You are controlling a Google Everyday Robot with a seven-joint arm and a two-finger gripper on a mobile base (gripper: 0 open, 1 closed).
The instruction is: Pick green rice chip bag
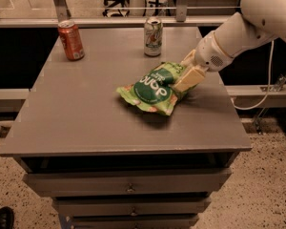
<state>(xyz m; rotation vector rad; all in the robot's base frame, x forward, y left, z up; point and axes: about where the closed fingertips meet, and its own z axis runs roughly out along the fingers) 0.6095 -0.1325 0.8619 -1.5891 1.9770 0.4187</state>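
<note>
Arm (257,18), one: white rounded shell, entering from the upper right and sloping down to the left.
Wrist (213,54): white cylindrical cuff with small vent holes.
Cream two-finger gripper (183,75): low over the right side of the grey table (86,118), pointing left. Flat fingers (191,77) are clamped on the right end of the crinkly light-green snack bag (150,87).

Centre: table (86,123), drawers (128,182) stacked under its top. On table, right of middle: rice chip bag (152,87). At bag's right end: gripper (187,70), fingers pinching that end; arm (238,30) reaching in from upper right. Rear left corner: soda can (71,40). Rear centre, behind bag and apart from it: second can (153,36). On floor, lower left, before table: shoe (2,217).
</note>
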